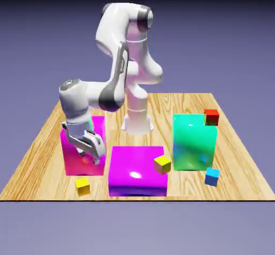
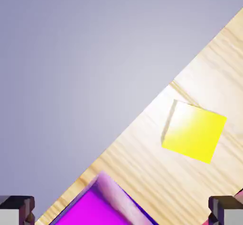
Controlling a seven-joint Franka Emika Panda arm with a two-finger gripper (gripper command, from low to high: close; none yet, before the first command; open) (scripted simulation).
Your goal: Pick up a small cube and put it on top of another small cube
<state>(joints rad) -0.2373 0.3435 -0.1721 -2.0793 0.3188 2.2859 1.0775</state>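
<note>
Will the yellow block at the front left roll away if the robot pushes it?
Probably not: the yellow block has flat faces and straight edges, so it would likely slide over the wooden table instead. It looks stiff, with crisp corners, and perhaps light, being far smaller than the magenta block beside it.
</note>
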